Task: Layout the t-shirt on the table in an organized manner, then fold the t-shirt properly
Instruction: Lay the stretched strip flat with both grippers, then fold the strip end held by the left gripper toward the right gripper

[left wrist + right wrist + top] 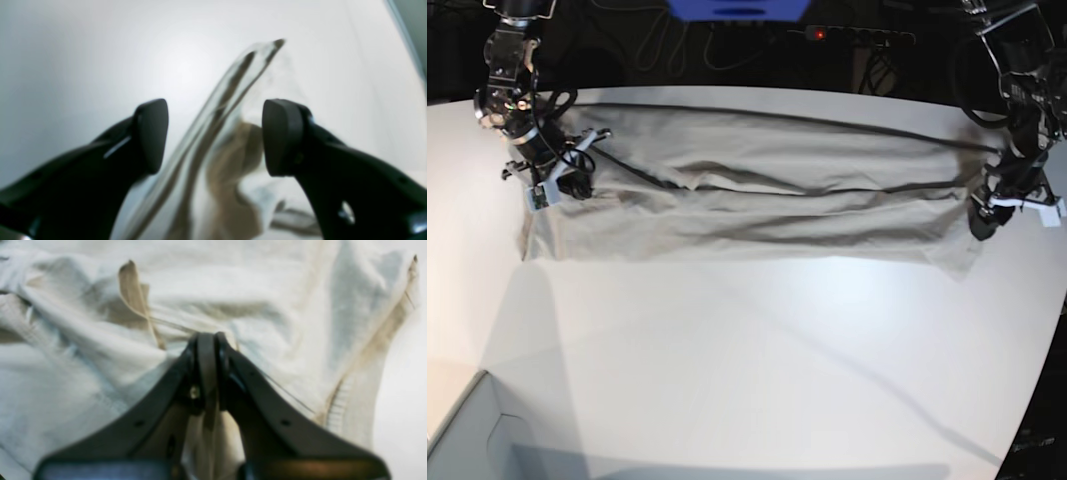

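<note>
Base view: t-shirt [757,205] stretched sideways across the far half of the white tabletop [757,360]. Right tool [208,340] clamps a fold of its cloth; left tool [215,136] stands wide apart, straddling a raised edge.

no readable text, labels, brands, numbers or signs in any view

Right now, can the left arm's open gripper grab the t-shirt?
Probably yes. The left gripper stands open with a raised fold of the t-shirt between its pads, and nothing blocks it.
</note>
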`<action>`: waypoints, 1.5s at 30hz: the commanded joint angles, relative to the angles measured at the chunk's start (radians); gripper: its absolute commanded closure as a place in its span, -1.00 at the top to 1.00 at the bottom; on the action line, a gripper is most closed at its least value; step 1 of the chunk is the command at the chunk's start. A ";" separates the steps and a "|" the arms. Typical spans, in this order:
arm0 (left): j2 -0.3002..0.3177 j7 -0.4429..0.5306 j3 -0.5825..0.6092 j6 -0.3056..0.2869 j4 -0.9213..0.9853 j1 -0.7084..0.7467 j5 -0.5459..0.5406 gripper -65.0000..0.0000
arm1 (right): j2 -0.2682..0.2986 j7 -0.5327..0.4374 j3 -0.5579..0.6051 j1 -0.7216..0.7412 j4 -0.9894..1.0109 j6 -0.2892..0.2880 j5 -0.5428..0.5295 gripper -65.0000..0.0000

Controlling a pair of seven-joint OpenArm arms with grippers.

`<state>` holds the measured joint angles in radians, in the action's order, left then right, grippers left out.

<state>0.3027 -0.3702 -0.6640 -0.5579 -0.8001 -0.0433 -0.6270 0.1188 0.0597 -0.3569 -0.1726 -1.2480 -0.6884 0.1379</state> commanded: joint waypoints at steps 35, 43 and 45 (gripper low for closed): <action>-0.310 -0.017 0.313 -0.006 -0.853 0.254 0.253 -1.00 | 0.012 -0.028 -0.003 0.035 0.081 -0.010 -0.014 -1.00; -0.460 -0.016 0.401 -0.006 -0.703 0.170 0.474 -1.00 | 0.012 -0.028 -0.006 0.035 0.081 -0.010 -0.014 -1.00; -0.460 -0.016 0.424 -0.006 -0.674 0.145 0.480 -1.00 | 0.012 -0.028 -0.006 0.032 0.081 -0.010 -0.014 -1.00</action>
<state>-0.1551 -0.4072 -0.2420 -0.5575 -1.4620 0.1093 -0.1349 0.1211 0.0143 -0.3599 -0.1394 -1.1595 -0.6872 0.1154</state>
